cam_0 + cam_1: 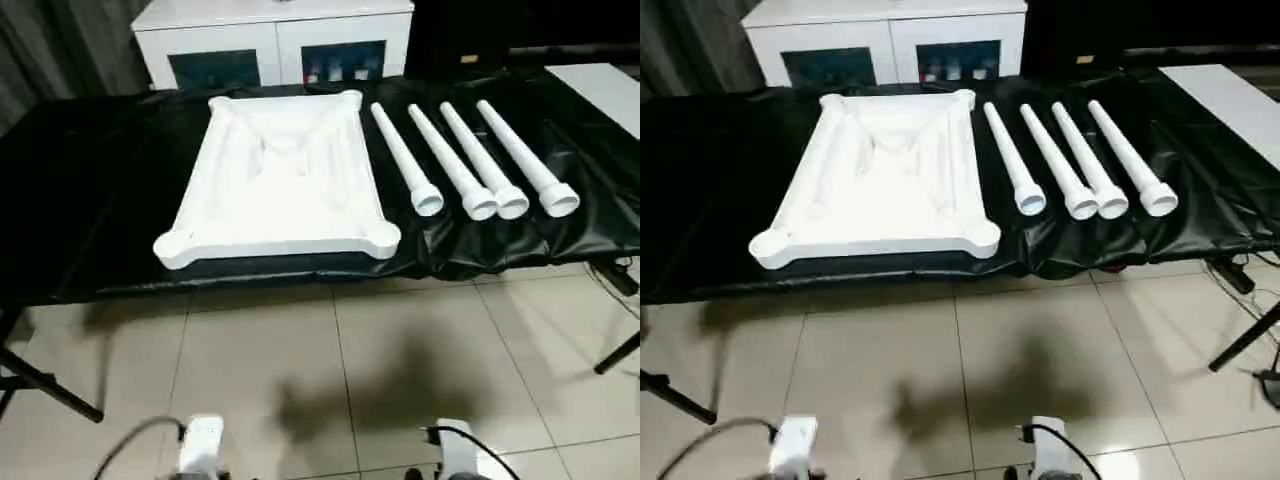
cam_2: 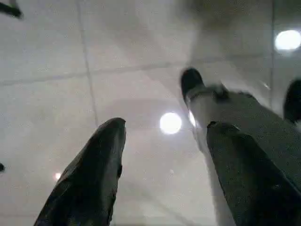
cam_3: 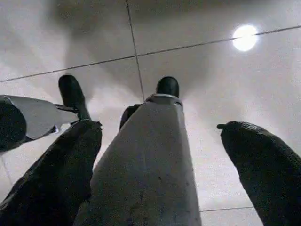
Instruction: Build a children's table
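Table top (image 1: 280, 180) lies underside up on the black-covered bench (image 1: 90, 200), roughly mid-bench, its near short side close to the bench's front edge; both near corner sockets sit just inside that edge. Four legs (image 1: 470, 160) lie side by side to the top's right, apart from it, wide ends toward the front edge, narrow ends toward the back. The two middle legs nearly touch at the wide ends. The black cover hangs wrinkled over the front edge below the legs.

Open bench to the left of the top and a strip to the right of the legs, up to a white panel (image 1: 605, 90) at the far right corner. White cabinet (image 1: 275, 40) stands right behind the bench's back edge. Tiled floor (image 1: 340, 370) in front is open; dark stand legs (image 1: 50, 385) intrude at the left and right.

Left gripper (image 2: 164, 165) – fingers apart, nothing between them, over the floor. Right gripper (image 3: 164, 160) – fingers wide apart, nothing held, also over the floor, with the robot's own leg and foot below.
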